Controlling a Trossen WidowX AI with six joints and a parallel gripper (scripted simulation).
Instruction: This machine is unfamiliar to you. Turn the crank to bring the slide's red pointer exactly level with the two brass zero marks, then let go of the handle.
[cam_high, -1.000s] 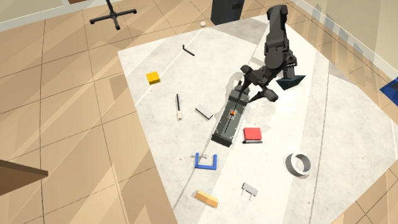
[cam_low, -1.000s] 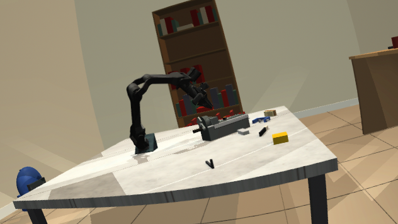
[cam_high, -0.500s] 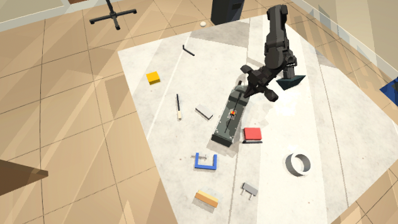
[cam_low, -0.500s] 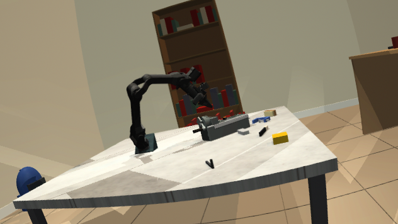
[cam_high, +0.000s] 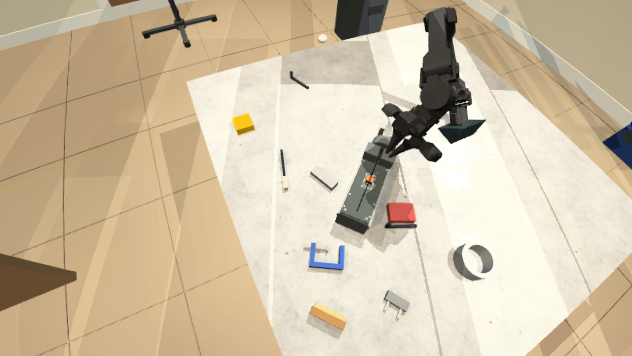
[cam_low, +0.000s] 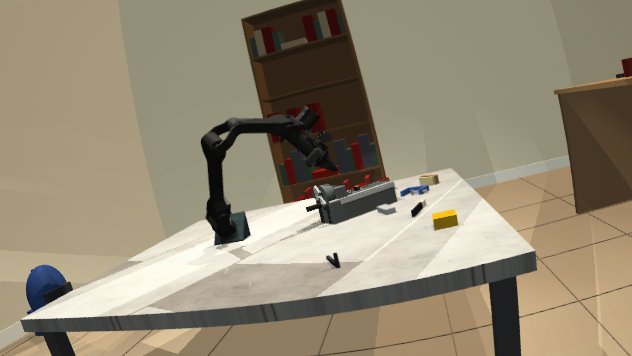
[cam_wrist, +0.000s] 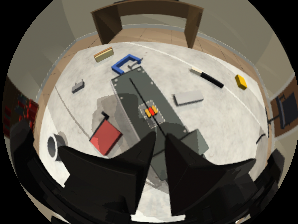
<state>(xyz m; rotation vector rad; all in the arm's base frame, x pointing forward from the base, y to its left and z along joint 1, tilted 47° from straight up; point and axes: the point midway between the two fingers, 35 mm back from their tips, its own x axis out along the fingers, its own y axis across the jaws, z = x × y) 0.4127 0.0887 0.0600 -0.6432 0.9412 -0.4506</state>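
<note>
The grey-green machine (cam_high: 376, 192) (cam_low: 360, 206) (cam_wrist: 131, 102) stands on the table, with a long slot along its top. Its red pointer (cam_wrist: 151, 111) sits between two brass marks in the wrist view; whether it is exactly level I cannot tell. The dark crank handle (cam_high: 381, 132) (cam_low: 313, 207) sticks out of the machine's end nearest the arm; it is hidden in the wrist view. My gripper (cam_high: 389, 154) (cam_low: 334, 169) (cam_wrist: 160, 136) is nearly closed and empty, a thin gap between its tips. It hangs above the machine's crank end, touching nothing, not even the handle.
A red block-like object (cam_high: 401, 212) (cam_wrist: 106, 136) lies close beside the machine, a light grey block (cam_high: 324, 178) (cam_wrist: 188, 98) on its other side. A blue clamp (cam_high: 327, 265) lies beyond its far end. A grey ring (cam_high: 460, 265), yellow block (cam_high: 243, 123) and black-handled tool (cam_high: 283, 162) lie farther off.
</note>
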